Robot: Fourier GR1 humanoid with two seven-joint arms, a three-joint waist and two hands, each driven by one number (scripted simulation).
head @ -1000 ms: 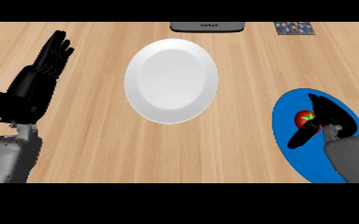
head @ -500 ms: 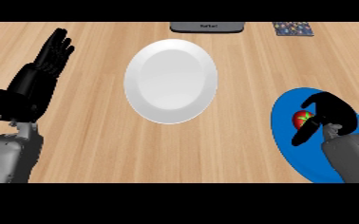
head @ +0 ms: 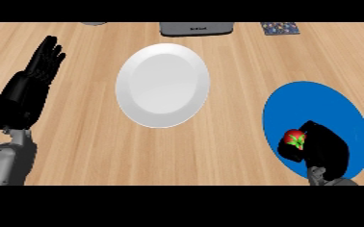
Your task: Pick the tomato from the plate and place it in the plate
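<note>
A small red tomato (head: 293, 138) with a green stem is held in my right hand above the blue plate (head: 313, 103) at the right, near that plate's lower part. My right hand (head: 326, 150) sits over the plate with its fingers curled round the tomato's right side, hiding part of it. An empty white plate (head: 162, 84) lies in the middle of the wooden counter. My left hand (head: 32, 86) rests open at the left edge, fingers pointing up, away from both plates.
A dark grey device (head: 196, 28) sits at the counter's far edge, centre. A small patterned dark item (head: 279, 28) lies at the far right. Bare wood lies between the two plates.
My right hand has drawn back toward the lower edge and curled round the tomato. The view has shifted, so both plates sit further left. The left hand keeps its pose.
</note>
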